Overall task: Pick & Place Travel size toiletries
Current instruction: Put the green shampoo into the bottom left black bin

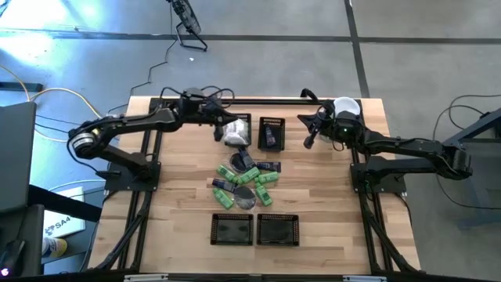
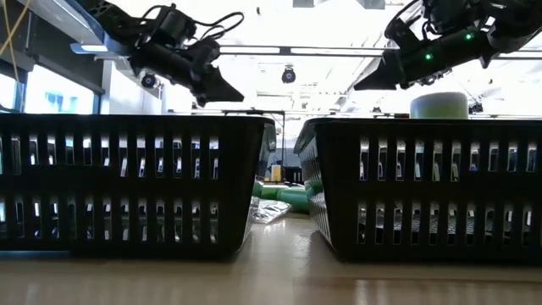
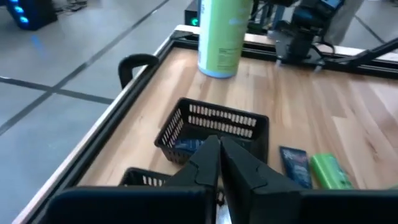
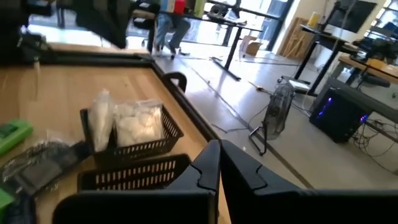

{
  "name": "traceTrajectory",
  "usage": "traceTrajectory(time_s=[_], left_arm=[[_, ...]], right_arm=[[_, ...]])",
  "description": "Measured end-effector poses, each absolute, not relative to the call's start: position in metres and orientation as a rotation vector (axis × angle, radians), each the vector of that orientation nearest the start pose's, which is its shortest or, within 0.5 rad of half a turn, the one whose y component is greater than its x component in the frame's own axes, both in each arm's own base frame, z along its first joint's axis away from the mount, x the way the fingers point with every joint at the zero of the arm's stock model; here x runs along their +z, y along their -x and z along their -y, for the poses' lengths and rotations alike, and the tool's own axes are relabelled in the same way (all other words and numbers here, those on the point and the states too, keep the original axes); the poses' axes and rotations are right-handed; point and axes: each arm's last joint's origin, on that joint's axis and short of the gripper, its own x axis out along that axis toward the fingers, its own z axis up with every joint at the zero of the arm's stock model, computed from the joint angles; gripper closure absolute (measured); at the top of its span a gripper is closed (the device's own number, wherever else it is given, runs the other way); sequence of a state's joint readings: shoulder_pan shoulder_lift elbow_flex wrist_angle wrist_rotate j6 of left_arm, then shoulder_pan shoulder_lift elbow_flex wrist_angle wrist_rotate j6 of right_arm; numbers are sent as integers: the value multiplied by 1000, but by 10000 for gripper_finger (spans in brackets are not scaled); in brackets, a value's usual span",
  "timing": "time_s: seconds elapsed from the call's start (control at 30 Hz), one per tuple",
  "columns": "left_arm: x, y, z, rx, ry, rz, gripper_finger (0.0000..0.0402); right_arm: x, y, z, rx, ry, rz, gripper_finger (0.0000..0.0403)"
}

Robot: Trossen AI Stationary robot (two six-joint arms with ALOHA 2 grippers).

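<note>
The left gripper [image 1: 220,119] hangs above the black mesh basket stuffed with white crinkly packets [image 1: 235,131] at the table's far side, fingers pressed together on nothing, apparently having let a packet go there. The heap of bright green tubes and dark blue-black sachets [image 1: 246,182] lies mid-table, waiting to be sorted. The right gripper [image 1: 311,138], clenched and empty, waits beside the pale-green cylinder with white lid [image 1: 345,107].

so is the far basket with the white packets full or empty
Full: white packets heap above the rim of that far basket in the right wrist view; the high view shows the same pile.
</note>
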State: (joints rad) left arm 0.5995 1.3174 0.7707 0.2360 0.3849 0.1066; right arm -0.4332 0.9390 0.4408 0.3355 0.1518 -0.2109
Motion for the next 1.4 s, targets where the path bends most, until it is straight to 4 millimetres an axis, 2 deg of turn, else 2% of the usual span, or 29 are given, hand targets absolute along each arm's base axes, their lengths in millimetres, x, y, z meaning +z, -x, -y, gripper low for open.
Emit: traceTrajectory(time_s=[0.4,0.6,0.8,1.2,1.4], left_arm=[[243,-206,-162,228,66,-287,390],[253,-201,-155,174,38,-241,390],[262,-197,-148,118,33,-201,390],[249,-199,-112,82,2,-179,390],[249,-198,-111,104,-5,-173,390]], right_arm=[[240,-183,89,-580,51,-143,398],[250,-189,82,-513,-5,-117,399],[252,-196,66,-441,-22,-157,399],[247,-203,37,-363,-53,-193,399],[234,-216,28,-311,-47,-271,399]])
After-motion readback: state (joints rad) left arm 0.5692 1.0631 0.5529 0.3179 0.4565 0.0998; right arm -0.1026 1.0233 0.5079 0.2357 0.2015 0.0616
